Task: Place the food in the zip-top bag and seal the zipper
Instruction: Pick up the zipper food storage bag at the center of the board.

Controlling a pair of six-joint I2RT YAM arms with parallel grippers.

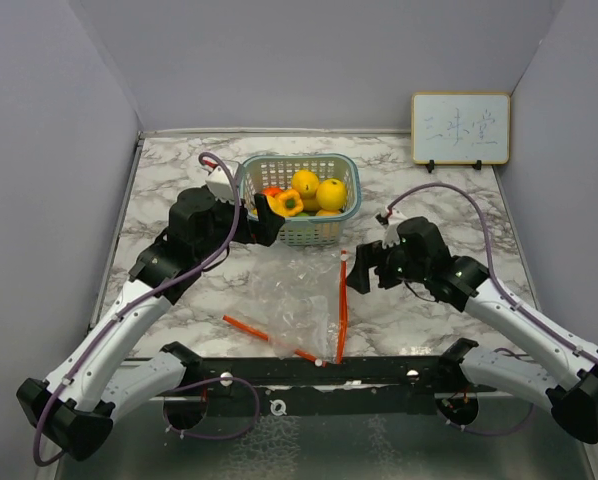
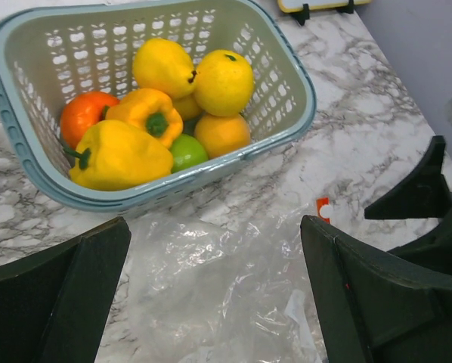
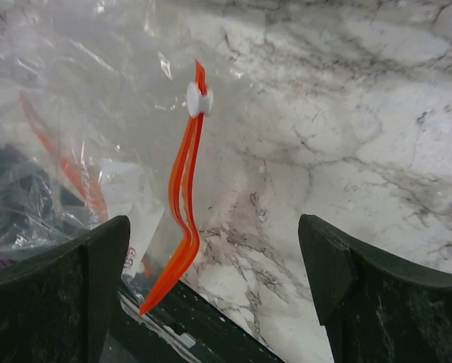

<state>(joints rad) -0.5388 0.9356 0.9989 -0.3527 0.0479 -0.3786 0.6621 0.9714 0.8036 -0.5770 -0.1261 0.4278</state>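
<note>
The food sits in a teal lattice basket (image 1: 351,200): yellow round fruits (image 1: 317,190), a yellow-orange bell pepper (image 1: 286,203) and a red ball (image 1: 270,192). The left wrist view shows them closer: yellow pepper (image 2: 120,155), red ball (image 2: 86,113), green one (image 2: 187,151), yellow fruits (image 2: 224,82). The clear zip-top bag (image 1: 294,300) lies empty and flat in front of the basket. Its orange-red zipper (image 1: 341,305) runs along the right side, with a white slider (image 3: 199,99). My left gripper (image 1: 264,220) is open and empty over the bag (image 2: 211,302). My right gripper (image 1: 357,270) is open and empty beside the zipper (image 3: 187,189).
A small whiteboard (image 1: 460,128) stands at the back right. Grey walls close in the marble table (image 1: 429,170) on three sides. A black rail (image 1: 379,370) runs along the near edge, under the bag's lower end.
</note>
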